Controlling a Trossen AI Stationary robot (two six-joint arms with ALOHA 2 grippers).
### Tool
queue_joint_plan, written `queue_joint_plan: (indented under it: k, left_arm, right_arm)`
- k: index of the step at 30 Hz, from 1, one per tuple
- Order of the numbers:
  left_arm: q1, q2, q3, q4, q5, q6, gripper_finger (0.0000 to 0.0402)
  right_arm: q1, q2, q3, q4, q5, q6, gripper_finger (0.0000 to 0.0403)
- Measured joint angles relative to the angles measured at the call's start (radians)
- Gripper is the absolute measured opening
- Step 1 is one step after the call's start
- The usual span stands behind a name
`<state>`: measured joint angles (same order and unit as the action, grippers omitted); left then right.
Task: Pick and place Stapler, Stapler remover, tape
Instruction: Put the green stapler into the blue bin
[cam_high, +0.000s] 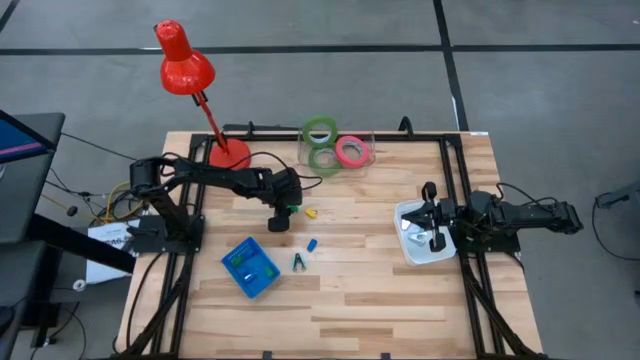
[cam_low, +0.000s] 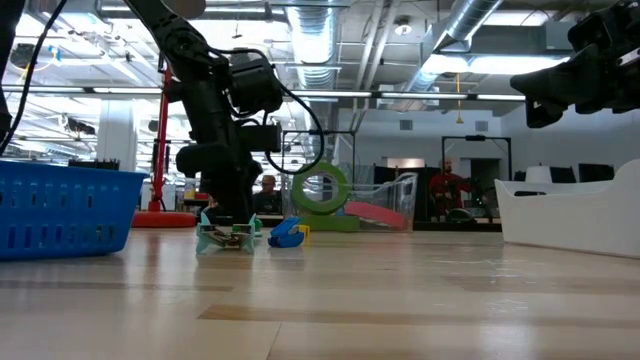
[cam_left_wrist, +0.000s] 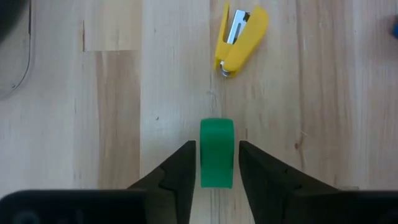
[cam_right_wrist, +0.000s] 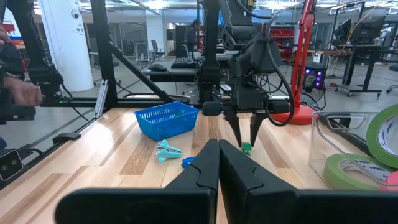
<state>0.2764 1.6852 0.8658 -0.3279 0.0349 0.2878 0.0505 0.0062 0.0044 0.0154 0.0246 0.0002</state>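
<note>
I am looking into a robotics lab or industrial workshop. Above the wooden table (cam_high: 340, 290), bare ducts (cam_low: 470, 25) and pipes run across an open ceiling with strip lights. Beyond the table I see more black metal frames (cam_right_wrist: 115, 68), benches with equipment, and a person (cam_low: 447, 185) standing far back. Under the table lies grey concrete. A red desk lamp (cam_high: 185, 60) stands at its far edge.

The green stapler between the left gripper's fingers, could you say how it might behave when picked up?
The green stapler looks small and rigid, so probably light and stiff. Its faces look smooth, so it may slip a little between the left gripper's dark fingers. It sits centred and square to them, so twisting seems unlikely.
</note>
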Motion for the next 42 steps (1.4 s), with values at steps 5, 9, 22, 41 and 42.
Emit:
queue_joint_plan:
  k: [5,9,22,41,42]
  left_arm:
    - [0.0,0.0,0.0,-0.001,0.0,0.0,0.0101]
    - [0.0,0.0,0.0,-0.001,0.0,0.0,0.0092]
    - [0.0,-0.001,0.002,-0.002,0.0,0.0,0.0065]
    - [-0.1,-0.232,0.002,-0.044,0.0,-0.103,0.0066]
    - [-0.113,-0.244,0.002,-0.046,0.0,-0.113,0.0066]
  right_arm:
    - [0.0,0.0,0.0,0.0,0.0,0.0,0.0]
    - [0.0,0.0,0.0,0.0,0.0,0.0,0.0]
    - [0.0,0.0,0.0,0.0,0.0,0.0,0.0]
    - [0.0,0.0,0.0,0.0,0.0,0.0,0.0]
    - [0.0,0.0,0.0,0.0,0.0,0.0,0.0]
